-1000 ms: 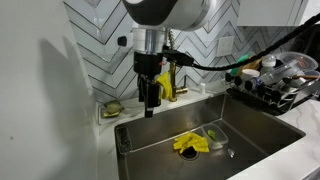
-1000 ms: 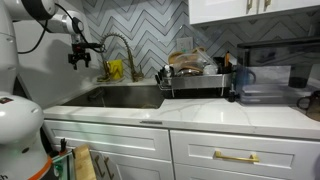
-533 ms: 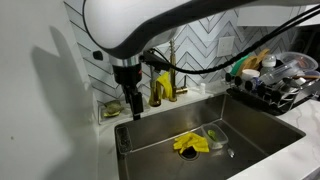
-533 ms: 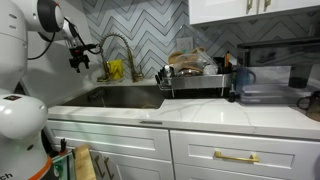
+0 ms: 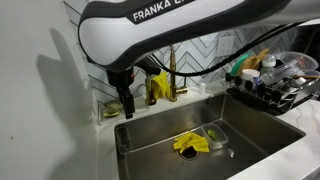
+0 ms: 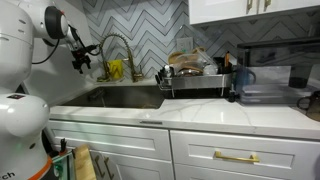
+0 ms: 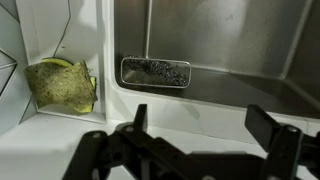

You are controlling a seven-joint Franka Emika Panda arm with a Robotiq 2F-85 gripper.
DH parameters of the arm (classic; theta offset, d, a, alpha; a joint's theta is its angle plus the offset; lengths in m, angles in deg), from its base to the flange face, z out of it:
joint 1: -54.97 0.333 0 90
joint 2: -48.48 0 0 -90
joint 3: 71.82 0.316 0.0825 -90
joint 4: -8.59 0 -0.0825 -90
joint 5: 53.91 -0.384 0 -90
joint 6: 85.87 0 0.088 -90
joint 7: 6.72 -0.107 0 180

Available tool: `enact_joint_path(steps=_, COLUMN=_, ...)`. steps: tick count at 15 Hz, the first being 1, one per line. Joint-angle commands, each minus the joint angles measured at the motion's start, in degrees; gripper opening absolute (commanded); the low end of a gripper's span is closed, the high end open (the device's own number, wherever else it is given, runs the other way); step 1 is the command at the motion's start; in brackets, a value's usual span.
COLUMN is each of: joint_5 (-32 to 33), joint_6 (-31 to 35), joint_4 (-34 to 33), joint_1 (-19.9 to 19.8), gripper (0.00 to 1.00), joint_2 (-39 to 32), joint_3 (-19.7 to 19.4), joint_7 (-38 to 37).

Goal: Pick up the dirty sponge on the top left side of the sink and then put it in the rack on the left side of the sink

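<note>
The dirty sponge (image 7: pixel 60 86) is a crumpled olive and yellow-green pad lying on the white counter corner at the sink's top left; it is partly hidden behind my gripper in an exterior view (image 5: pixel 109 110). My gripper (image 7: pixel 205 125) is open and empty, above the counter edge just right of the sponge; it shows in both exterior views (image 5: pixel 126 106) (image 6: pixel 80 63). The rack (image 7: pixel 155 71) is a narrow steel holder on the sink's left wall, with dark matter inside. The sink (image 5: pixel 265 135) is a steel basin with a brass faucet (image 5: pixel 170 75).
A yellow cloth (image 5: pixel 190 144) and a green scrubber in a clear plastic container (image 5: pixel 214 135) lie on the basin floor. A black dish rack (image 6: pixel 195 80) with dishes stands beside the sink. The tiled wall is close behind the sponge.
My arm has swung left from over the basin's back edge to the counter corner, and the gripper now hangs lower, next to the sponge. It stays open.
</note>
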State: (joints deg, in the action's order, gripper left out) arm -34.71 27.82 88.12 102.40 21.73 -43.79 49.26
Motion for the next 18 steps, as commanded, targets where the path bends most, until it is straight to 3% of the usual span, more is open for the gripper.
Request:
enact_joint_path(steps=1, joint_5=1.58, joint_6=-0.81, joint_4=-2.76, joint_1=3.08, gripper=1.0, joint_2=-2.21, joint_3=-3.07, joint_7=-1.83)
enact_joint_path(steps=10, joint_5=9.28, joint_6=7.01, joint_4=-9.38, joint_1=10.36, gripper=1.0, joint_2=-10.35, joint_3=-10.51, joint_7=-5.63)
enact_joint_path(steps=18, joint_5=11.91, joint_6=16.46, joint_4=-14.7, joint_1=12.94, gripper=1.0, joint_2=-16.6, joint_3=-15.33, joint_7=-4.67)
